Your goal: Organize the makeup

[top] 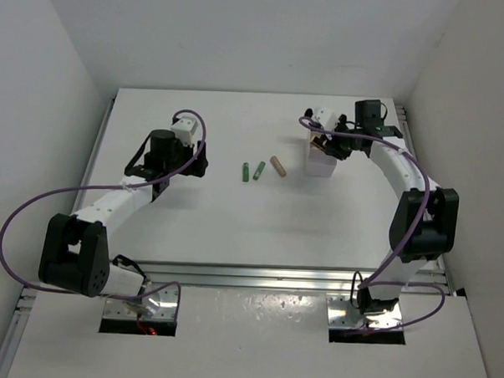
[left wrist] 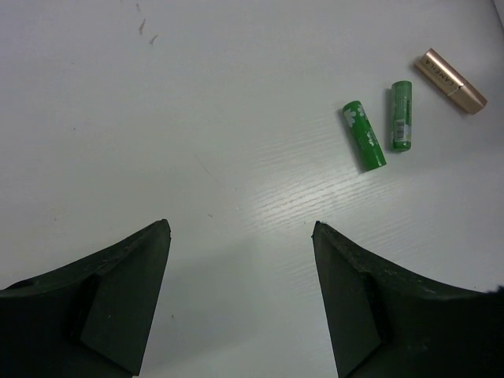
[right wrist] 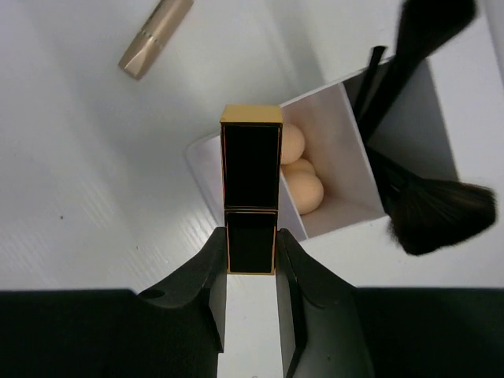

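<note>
Status: partly complete. The white box already holds three peach sponges in its middle compartment. Its neighbouring compartment holds two black fan-headed brushes and what appears to be one thin stick, though the count there is uncertain because the items overlap.

The right hand pinches one black-gold tube by its lower end, held above the box edge beside the sponges; it is not yet deposited.

Remaining on the tabletop: two green tubes and one tan tube, lying close together, well apart from the box.

The left hand is spread wide, empty, above bare tabletop near the green tubes.
</note>
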Available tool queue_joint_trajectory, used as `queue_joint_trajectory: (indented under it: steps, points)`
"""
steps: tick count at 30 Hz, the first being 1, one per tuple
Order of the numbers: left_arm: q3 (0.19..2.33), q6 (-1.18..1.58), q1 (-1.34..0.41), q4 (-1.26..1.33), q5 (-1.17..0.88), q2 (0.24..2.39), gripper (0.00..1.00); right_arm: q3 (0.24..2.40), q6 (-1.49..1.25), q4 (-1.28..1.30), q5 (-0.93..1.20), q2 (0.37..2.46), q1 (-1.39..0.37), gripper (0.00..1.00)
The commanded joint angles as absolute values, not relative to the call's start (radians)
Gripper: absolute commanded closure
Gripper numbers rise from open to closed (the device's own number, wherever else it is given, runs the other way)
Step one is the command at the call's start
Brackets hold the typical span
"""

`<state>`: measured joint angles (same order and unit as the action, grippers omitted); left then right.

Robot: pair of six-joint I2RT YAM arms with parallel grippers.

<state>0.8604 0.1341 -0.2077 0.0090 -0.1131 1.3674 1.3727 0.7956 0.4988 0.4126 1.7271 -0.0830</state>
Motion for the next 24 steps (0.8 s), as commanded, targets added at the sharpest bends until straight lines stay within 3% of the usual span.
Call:
queue_joint_trajectory:
  steps: [1, 3, 24]
  points:
    - [0.859, 0.114, -0.196, 0.040, -0.127, 1.378, 0.21, 1.429, 1.010, 0.564, 0.511, 1.759, -0.077, 0.97]
    - [0.859, 0.114, -0.196, 0.040, -0.127, 1.378, 0.21, 1.456, 1.051, 0.587, 0.515, 1.792, -0.074, 0.94]
    - [0.887, 0.114, -0.227, 0.009, -0.109, 1.414, 0.21, 1.513, 1.232, 0.643, 0.394, 1.960, -0.055, 0.97]
